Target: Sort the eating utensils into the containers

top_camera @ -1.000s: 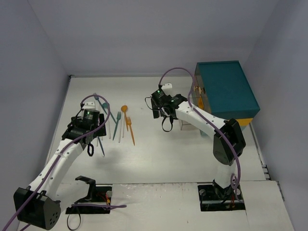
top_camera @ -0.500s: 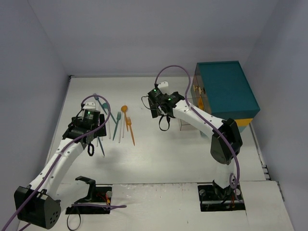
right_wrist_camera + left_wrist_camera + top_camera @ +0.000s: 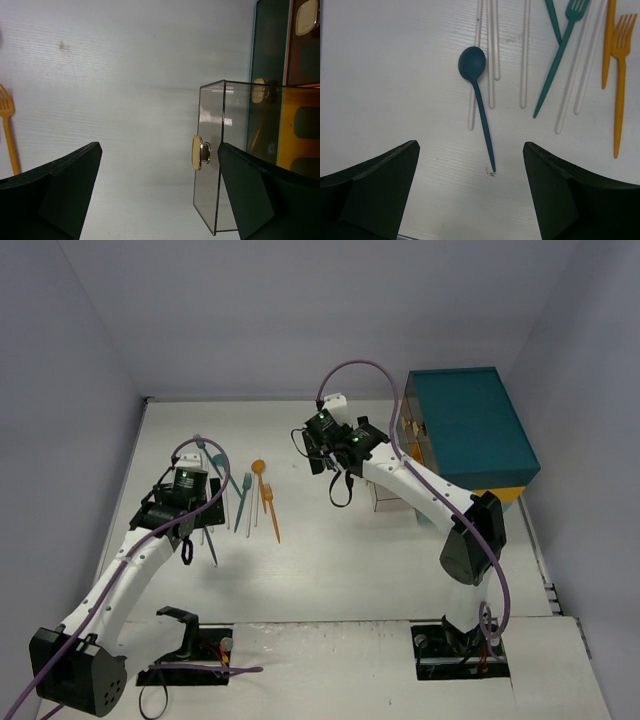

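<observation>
The eating utensils (image 3: 245, 502) lie side by side on the white table, left of centre. In the left wrist view I see a dark blue spoon (image 3: 472, 62), a teal fork (image 3: 560, 55), an orange fork (image 3: 621, 75) and several clear ones (image 3: 491, 60). My left gripper (image 3: 470, 165) hovers open just short of the blue spoon's handle tip, holding nothing. It also shows in the top view as the left gripper (image 3: 190, 512). My right gripper (image 3: 320, 455) is open and empty. One of the containers, a clear box (image 3: 220, 160) with a gold knob (image 3: 199, 152), stands by the right finger.
A large teal chest (image 3: 470, 435) with a yellow band stands at the back right, to the right of the clear box (image 3: 385, 495). Grey walls close in the table on the left, back and right. The arm bases sit at the near edge.
My right arm has raised its gripper, farther from the clear box. The left arm and the utensils have stayed put.
</observation>
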Tool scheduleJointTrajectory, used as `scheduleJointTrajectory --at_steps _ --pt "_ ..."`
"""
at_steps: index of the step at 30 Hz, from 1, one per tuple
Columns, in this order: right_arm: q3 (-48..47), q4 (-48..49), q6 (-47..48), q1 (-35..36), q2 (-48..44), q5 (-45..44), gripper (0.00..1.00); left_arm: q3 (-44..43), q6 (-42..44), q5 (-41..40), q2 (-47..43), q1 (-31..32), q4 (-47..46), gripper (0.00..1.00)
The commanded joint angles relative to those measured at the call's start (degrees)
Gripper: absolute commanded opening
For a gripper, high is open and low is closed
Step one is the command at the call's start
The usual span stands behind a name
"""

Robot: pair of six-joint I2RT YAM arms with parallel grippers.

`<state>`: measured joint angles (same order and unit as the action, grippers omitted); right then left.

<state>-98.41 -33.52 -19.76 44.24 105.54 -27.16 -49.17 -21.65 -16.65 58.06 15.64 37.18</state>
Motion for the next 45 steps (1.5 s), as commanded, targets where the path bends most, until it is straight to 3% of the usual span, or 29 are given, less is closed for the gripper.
scheduleJointTrajectory --at_steps 1,6,16,20,28,39,45 --pt "-2.93 0.12 1.56 0.23 -8.08 -0.18 1.00 -2.68 -3.09 7.68 0.73 0.09 -1.32 0.81" --pt "0.14 0.14 1.74 -0.17 -13.15 -0.27 1.00 -4.87 -8.25 10.95 4.60 4.25 -0.70 0.74" --pt "9.36 0.51 2.12 -6.76 -26.05 2.31 1.00 -13.51 -21.30 5.15 22.71 17.80 -1.09 0.53" --pt "12.88 0.73 2.76 -10.90 -30.28 4.29 1.00 -15.97 -23.92 5.82 30.70 18.28 -2.31 0.45" --pt "18.02 0.90 3.78 -12.44 -35.79 3.95 1.00 -20.77 -24.22 5.39 40.56 18.81 -4.43 0.40" --pt "20.59 0.95 4.32 -13.10 -38.62 3.40 1.00 -22.38 -24.00 5.49 48.25 16.33 -7.26 0.31" --pt "21.72 0.95 4.12 -13.28 -40.18 2.86 1.00 -22.38 -22.56 5.52 48.62 16.28 -7.82 0.03"
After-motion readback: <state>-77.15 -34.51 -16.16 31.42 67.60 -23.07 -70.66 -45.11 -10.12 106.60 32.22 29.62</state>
